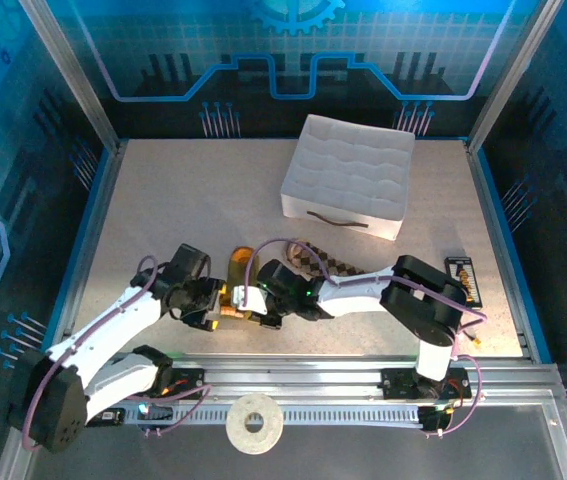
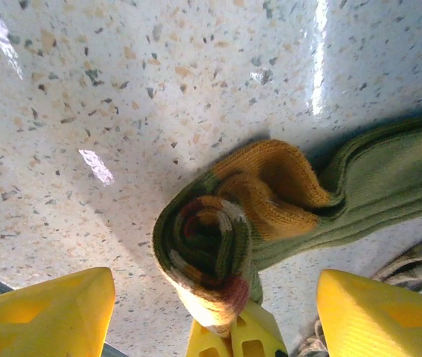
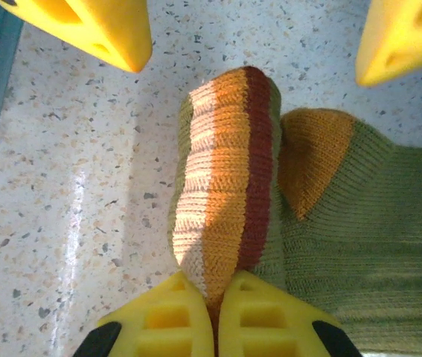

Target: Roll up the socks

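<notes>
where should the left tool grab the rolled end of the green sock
I'd grip the roll across its thick middle, coming from the spiral end that faces the left tool, squeezing its two curved sides. The right tool pinches one end; stay clear of that.

Left arm (image 1: 113, 322) and right arm (image 1: 363, 290) meet; left jaws spread wide, right jaws pinched.

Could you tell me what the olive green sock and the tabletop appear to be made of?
The olive green sock looks like soft knitted yarn, matte: ribbed stitches show, fibre unclear. The tabletop looks hard and glossy, speckled, with light streaks reflecting: perhaps terrazzo-look laminate or stone.
</notes>
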Robot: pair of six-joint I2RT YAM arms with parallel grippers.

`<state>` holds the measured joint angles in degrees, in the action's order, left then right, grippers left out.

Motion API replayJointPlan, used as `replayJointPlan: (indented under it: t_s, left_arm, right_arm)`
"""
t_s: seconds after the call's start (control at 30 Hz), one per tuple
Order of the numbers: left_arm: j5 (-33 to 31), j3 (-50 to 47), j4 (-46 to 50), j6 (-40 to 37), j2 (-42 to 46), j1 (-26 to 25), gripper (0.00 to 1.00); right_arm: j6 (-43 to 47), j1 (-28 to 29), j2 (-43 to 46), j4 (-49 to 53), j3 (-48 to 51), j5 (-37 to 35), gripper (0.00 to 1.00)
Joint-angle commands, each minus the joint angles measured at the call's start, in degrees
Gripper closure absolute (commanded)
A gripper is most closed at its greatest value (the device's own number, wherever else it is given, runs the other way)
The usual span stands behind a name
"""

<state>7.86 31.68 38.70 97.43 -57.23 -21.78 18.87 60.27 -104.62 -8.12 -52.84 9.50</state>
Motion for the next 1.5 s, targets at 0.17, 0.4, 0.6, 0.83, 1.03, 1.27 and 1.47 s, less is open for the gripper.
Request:
replayJointPlan:
  t_s: [0.17, 0.4, 0.6, 0.83, 1.03, 1.27, 1.47]
  left_arm:
    - [3.0, -5.7, -7.4, -2.5, 6.2, -0.4, 0.38]
    - [2.8, -8.4, -12.6, -1.5, 5.4, -3.6, 0.51]
    - [1.9, -10.2, -14.4, -1.4, 0.2, -6.3, 0.53]
    - [1.1, -11.0, -12.0, -3.0, -8.7, -6.6, 0.68]
    - [2.0, -6.7, -2.4, -5.0, -18.1, -6.6, 0.88]
    - [2.3, -3.9, 0.3, -5.1, -21.8, -6.4, 0.93]
    - [2.2, -1.0, 2.0, -6.7, -24.0, -5.5, 0.93]
  right_arm:
    - [-7.1, -4.8, -8.7, 17.8, -4.2, 14.2, 1.00]
    - [-9.6, -7.3, -12.1, 22.0, -7.3, 17.9, 1.00]
    - [-10.1, -7.8, -13.6, 24.4, -9.3, 18.8, 1.00]
    - [-10.8, -8.1, -13.8, 24.5, -10.7, 18.2, 1.00]
    - [-8.7, -7.6, -9.0, 19.6, -8.7, 17.4, 0.87]
    - [0.2, -3.4, 9.2, -4.0, 8.0, -1.1, 0.46]
    - [11.1, 3.4, 14.4, -8.0, 11.9, -15.3, 0.38]
